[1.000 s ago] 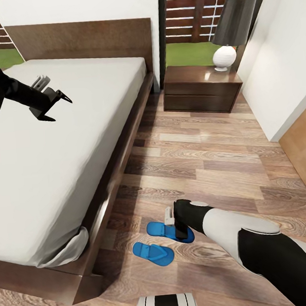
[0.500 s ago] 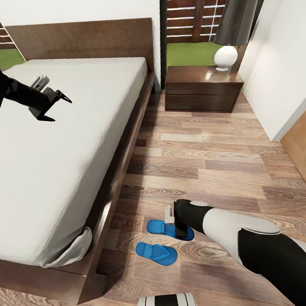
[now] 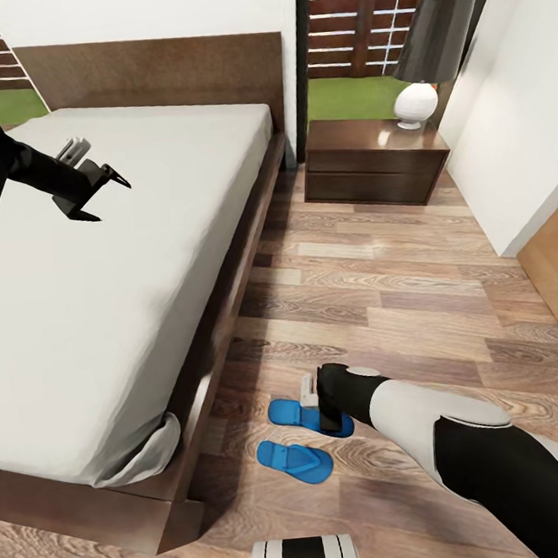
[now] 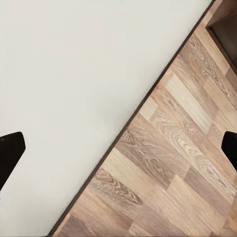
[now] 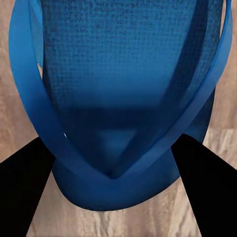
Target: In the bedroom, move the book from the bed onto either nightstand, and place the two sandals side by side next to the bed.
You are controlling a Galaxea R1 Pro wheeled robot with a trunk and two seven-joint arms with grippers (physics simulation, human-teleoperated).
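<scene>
Two bright blue sandals are on the wood floor beside the bed (image 3: 100, 269). My right gripper (image 3: 330, 423) is down at floor level, shut on the farther sandal (image 3: 287, 414). In the right wrist view its dark fingers (image 5: 29, 187) flank that sandal's (image 5: 123, 74) strap end. The other sandal (image 3: 295, 461) lies loose just nearer to me, roughly parallel. My left gripper (image 3: 111, 200) hovers open above the bare off-white mattress, and its wrist view shows the mattress edge (image 4: 74, 74) and floor. The book is out of view. A dark nightstand (image 3: 375, 165) stands right of the headboard.
A lamp (image 3: 429, 54) with a white base and dark shade sits on the nightstand's right side. White walls close in at the right (image 3: 511, 123). Open plank floor (image 3: 374, 304) stretches between the bed frame and that wall. A rumpled sheet corner (image 3: 150, 451) hangs at the bed's near corner.
The whole view has shifted: bed, nightstand and the loose sandal slid slightly right in the picture. My right gripper and its sandal kept their place in the picture, so they moved with me.
</scene>
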